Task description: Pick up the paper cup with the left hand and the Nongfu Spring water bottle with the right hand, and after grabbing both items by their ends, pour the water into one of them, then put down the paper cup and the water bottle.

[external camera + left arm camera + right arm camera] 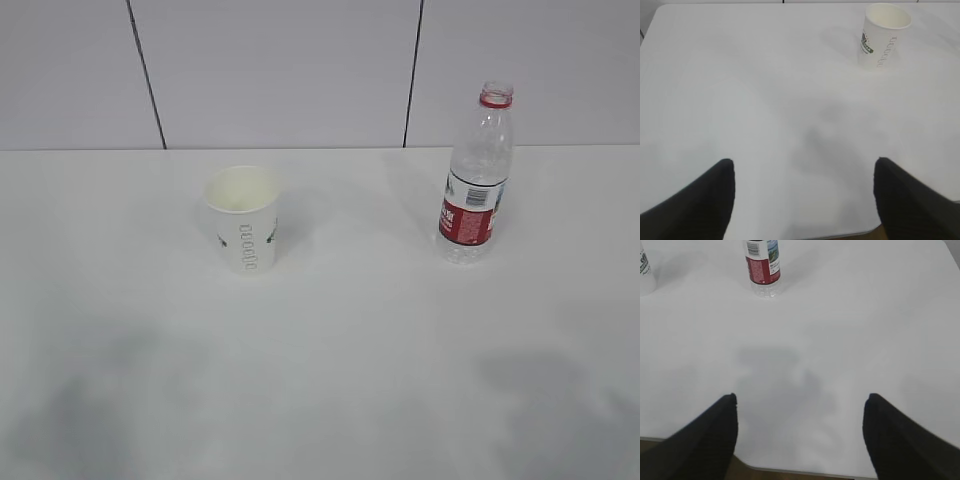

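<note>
The white paper cup (243,218) with green print stands upright left of the table's middle; the left wrist view shows the paper cup (882,34) far ahead at the upper right. The uncapped Nongfu Spring water bottle (477,178) stands upright at the right; the bottle's lower part (762,267) shows at the top of the right wrist view. My left gripper (803,167) is open over the table's near edge, nothing between its fingers. My right gripper (800,402) is open likewise, well short of the bottle. Neither arm appears in the exterior view.
The white table (350,350) carries soft grey shadows near its front. Its near edge (790,471) shows below both grippers. A white panelled wall (300,70) stands behind the table.
</note>
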Action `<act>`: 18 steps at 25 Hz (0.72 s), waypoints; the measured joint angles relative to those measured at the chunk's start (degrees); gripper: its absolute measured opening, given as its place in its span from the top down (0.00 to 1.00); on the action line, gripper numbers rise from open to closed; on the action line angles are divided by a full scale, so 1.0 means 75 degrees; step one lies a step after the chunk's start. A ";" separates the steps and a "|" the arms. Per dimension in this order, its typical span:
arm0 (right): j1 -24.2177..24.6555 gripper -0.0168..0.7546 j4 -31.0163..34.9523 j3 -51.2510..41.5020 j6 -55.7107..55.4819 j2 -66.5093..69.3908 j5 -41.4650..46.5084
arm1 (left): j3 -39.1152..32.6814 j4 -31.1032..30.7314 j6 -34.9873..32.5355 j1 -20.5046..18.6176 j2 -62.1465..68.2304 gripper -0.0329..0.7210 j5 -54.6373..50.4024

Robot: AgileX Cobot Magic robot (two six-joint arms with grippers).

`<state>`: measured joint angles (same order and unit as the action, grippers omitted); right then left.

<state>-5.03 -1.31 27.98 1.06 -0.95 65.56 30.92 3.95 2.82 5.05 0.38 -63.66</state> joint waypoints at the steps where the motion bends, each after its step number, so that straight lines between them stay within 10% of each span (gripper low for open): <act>1: 0.0000 0.22 0.0000 0.0000 0.0000 0.0000 0.0000 | 0.0000 0.0000 0.0000 0.0000 0.0000 0.11 0.0000; 18: 0.0000 0.22 0.0000 0.0000 0.0000 0.0000 0.0000 | 0.0000 0.0015 0.0000 0.0000 0.0000 0.17 0.0000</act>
<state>-5.03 -1.31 27.98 1.06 -0.95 65.56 30.92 4.06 2.82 5.05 0.38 -63.66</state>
